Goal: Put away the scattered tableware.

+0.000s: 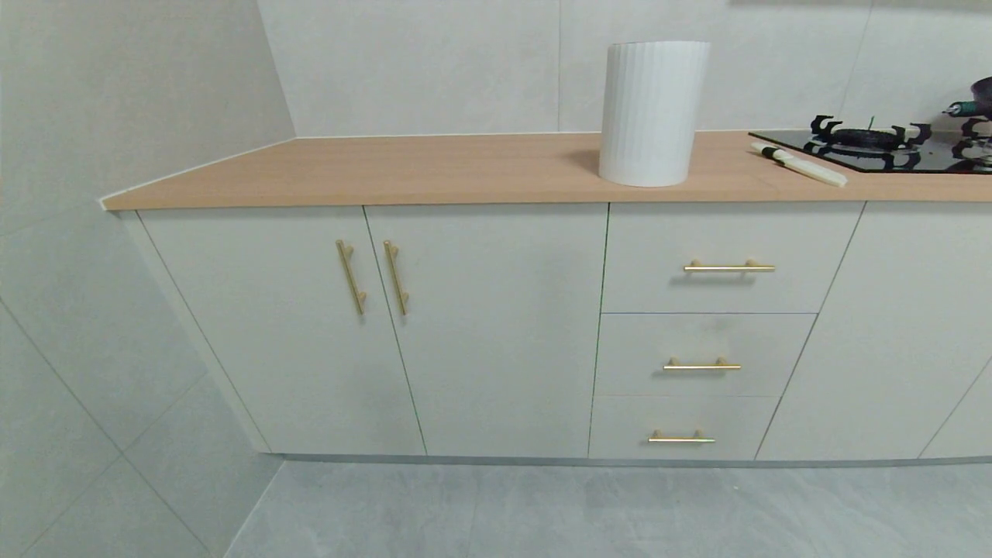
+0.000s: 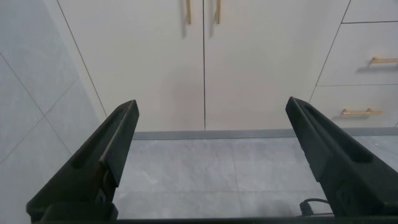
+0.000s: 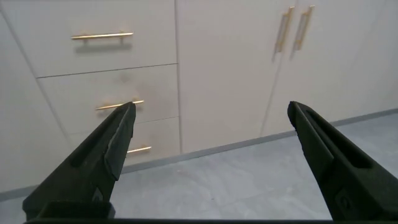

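Right of the white holder, perhaps a knife is seen. Left gripper and right gripper are held wide; an approach is needed.

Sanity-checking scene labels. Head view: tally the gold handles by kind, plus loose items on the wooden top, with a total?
Vertical door handles: 2
Horizontal drawer handles: 3
White ribbed container: 1
Pale utensil: 1
Total: 7
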